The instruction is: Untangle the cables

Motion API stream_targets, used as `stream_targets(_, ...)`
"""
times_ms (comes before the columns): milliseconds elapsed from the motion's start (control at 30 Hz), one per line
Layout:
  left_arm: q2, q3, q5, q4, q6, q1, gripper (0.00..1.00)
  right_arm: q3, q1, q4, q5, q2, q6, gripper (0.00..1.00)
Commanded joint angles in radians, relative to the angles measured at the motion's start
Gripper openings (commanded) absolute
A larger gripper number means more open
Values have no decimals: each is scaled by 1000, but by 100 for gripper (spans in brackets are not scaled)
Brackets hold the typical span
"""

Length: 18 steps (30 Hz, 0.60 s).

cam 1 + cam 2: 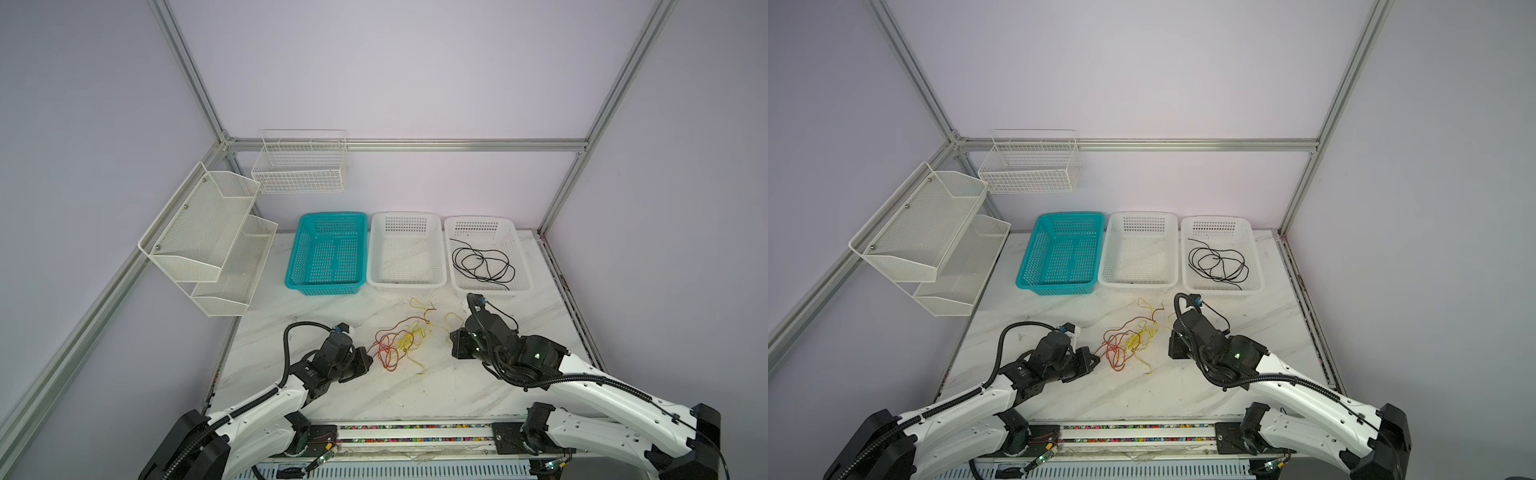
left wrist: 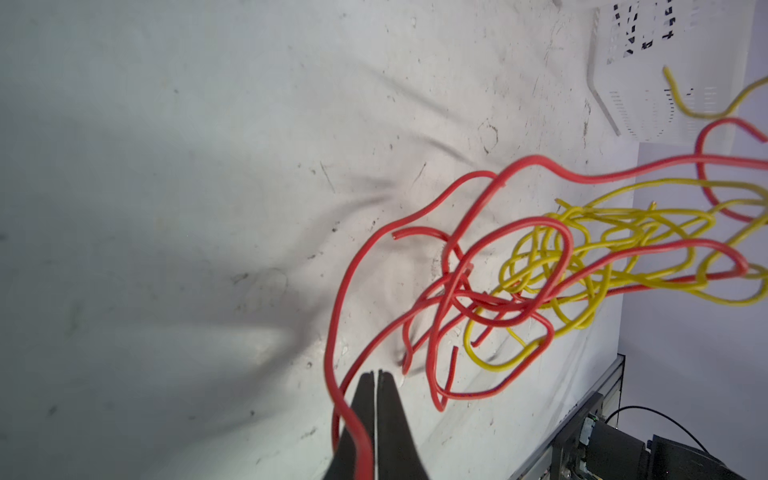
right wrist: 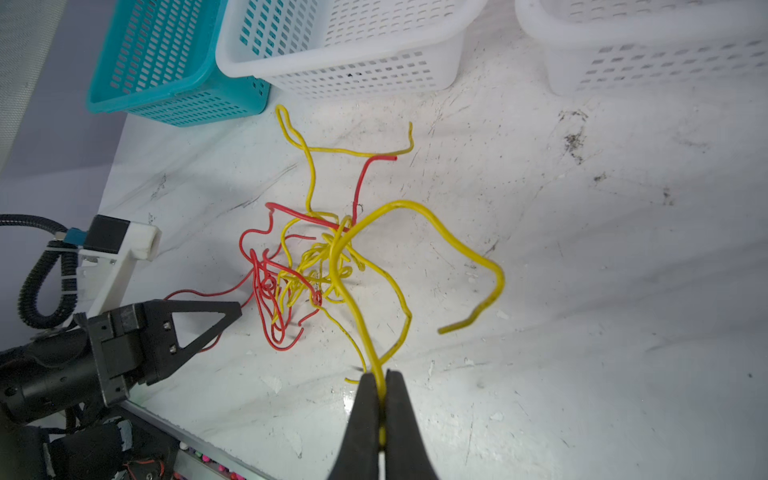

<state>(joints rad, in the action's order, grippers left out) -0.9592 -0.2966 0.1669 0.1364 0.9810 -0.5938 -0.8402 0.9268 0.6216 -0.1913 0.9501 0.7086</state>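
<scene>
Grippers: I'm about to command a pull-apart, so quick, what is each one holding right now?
Left gripper: closed, apparently on the thin red cable.
Right gripper: closed on the thin yellow cable.

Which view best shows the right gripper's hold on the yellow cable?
The right wrist view: close up, the right gripper has its fingers shut on the yellow cable. Both top views show the pinch too small to judge. The left wrist view shows only its tangle with the red cable.
</scene>
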Motion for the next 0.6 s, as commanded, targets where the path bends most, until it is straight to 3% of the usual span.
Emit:
stream_targets(0, 50, -43, -39, 60, -49, 27, 0, -84, 3, 205, -93, -72, 15, 0)
stream_targets(233, 156, -75, -51, 178, -63, 107, 0, -267, 4, 414, -262, -64, 19, 0)
stream_targets(567, 366, -220, -169, 411, -126, 202, 0, -433, 3, 630, -433, -63, 25, 0)
